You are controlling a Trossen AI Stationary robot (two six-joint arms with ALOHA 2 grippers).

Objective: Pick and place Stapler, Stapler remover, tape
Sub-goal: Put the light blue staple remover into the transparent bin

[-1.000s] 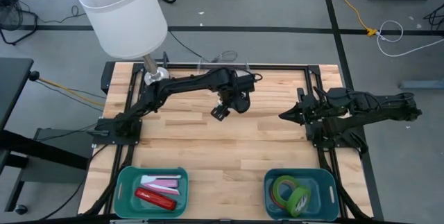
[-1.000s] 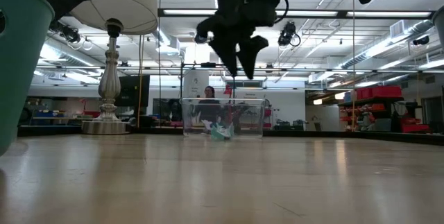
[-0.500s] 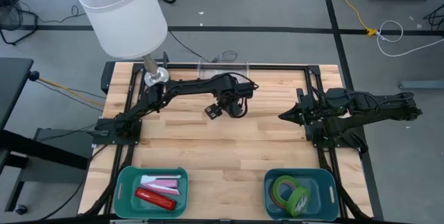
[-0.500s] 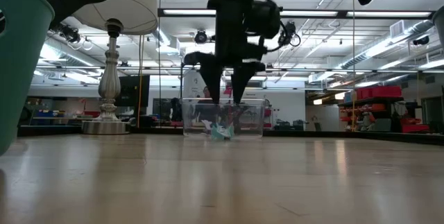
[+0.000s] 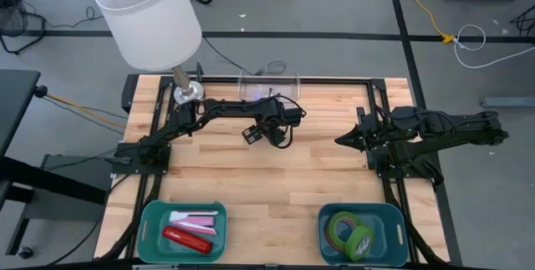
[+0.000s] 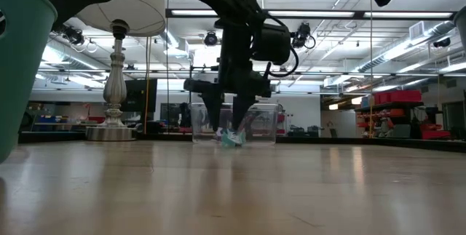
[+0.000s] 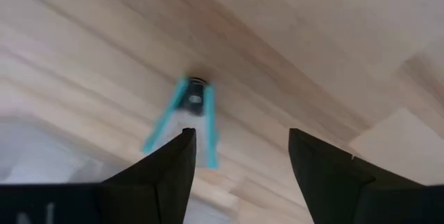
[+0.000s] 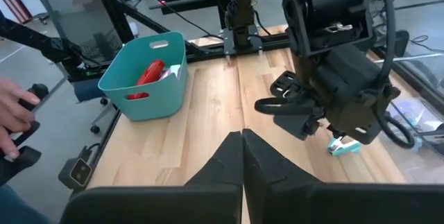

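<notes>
Currently left hand (image 7: 239, 158) is held spread over the teal stapler remover (image 7: 186, 116) for pickup; right hand (image 8: 241, 156) is parked clenched at bench (image 5: 318, 186) edge.

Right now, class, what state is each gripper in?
Left gripper: open above the small teal plastic staple remover, holding nothing.
Right gripper: shut, empty.

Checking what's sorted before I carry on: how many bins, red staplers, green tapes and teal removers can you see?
Bins: 2 (left, right)
Red stapler: 1
Green tapes: 2 ()
Teal remover: 1
Total: 6
</notes>
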